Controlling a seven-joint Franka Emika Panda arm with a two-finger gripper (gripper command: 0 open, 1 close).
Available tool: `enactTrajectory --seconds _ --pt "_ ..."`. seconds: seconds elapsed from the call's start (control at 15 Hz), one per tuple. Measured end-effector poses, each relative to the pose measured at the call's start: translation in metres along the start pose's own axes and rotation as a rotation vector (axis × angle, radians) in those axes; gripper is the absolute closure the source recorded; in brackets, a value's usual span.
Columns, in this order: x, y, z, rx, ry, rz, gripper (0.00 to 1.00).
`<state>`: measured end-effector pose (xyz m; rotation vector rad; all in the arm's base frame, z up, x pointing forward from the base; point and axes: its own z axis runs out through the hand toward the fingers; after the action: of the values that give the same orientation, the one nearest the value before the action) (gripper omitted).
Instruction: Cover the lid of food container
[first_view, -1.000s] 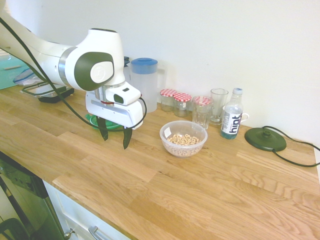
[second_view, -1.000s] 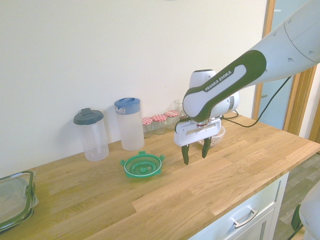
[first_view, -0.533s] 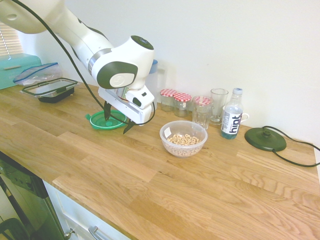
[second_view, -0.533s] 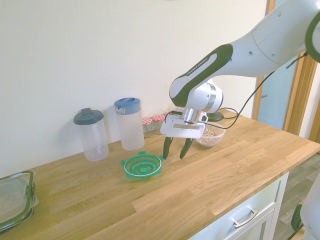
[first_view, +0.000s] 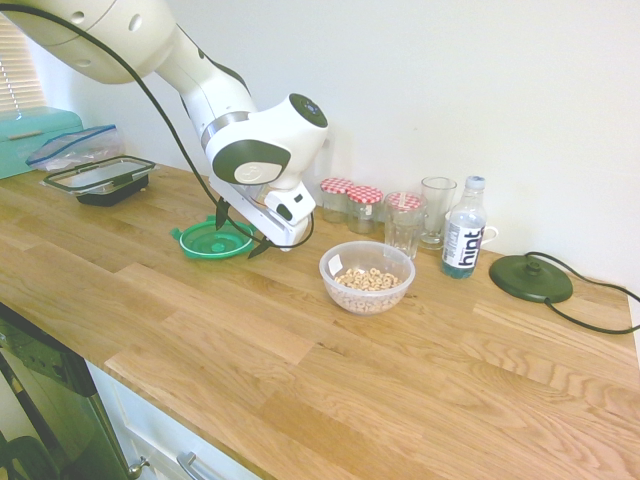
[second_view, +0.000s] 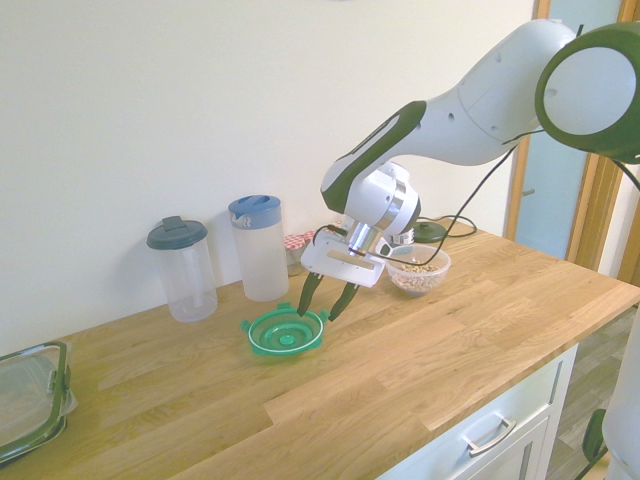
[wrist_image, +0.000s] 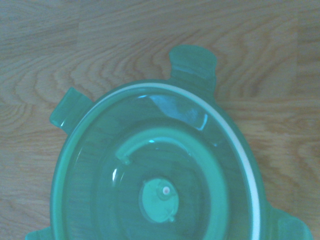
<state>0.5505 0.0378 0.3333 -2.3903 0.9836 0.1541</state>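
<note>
The green translucent lid (first_view: 207, 242) lies flat on the wooden counter, a short way from the food container (first_view: 366, 277), a clear round bowl of cereal rings. My gripper (first_view: 240, 234) hangs tilted just above the lid's edge on the bowl's side, open, with nothing between its fingers. From the other side the lid (second_view: 286, 333) sits below and slightly left of the gripper (second_view: 319, 310), and the bowl (second_view: 419, 270) stands behind the arm. The lid (wrist_image: 155, 185) fills the wrist view, with its clip tabs showing.
A blue-lidded pitcher (second_view: 259, 248) and a grey-lidded jug (second_view: 183, 268) stand against the wall behind the lid. Jam jars (first_view: 350, 200), glasses (first_view: 405, 225), a water bottle (first_view: 464, 228) and a black round base (first_view: 531, 277) line the wall. A rectangular container (first_view: 100, 178) sits far left.
The arm has swung away from the bowl toward the green lid, tilting and lowering until the open fingers hang over the lid's edge. Lid and bowl have not moved.
</note>
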Motion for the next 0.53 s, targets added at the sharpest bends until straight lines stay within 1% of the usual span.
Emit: enactTrajectory --seconds 0.07,0.27,0.4,0.47,0.53 --pt "0.001 -0.001 0.008 0.002 -0.004 0.005 0.00" --pt "0.002 -0.007 0.022 0.086 -0.045 0.043 0.00" --pt "-0.001 -0.009 0.032 0.134 -0.100 0.076 0.00" --pt "-0.001 -0.010 0.035 0.146 -0.119 0.089 1.00" --pt "-0.001 -0.010 0.036 0.152 -0.128 0.095 1.00"
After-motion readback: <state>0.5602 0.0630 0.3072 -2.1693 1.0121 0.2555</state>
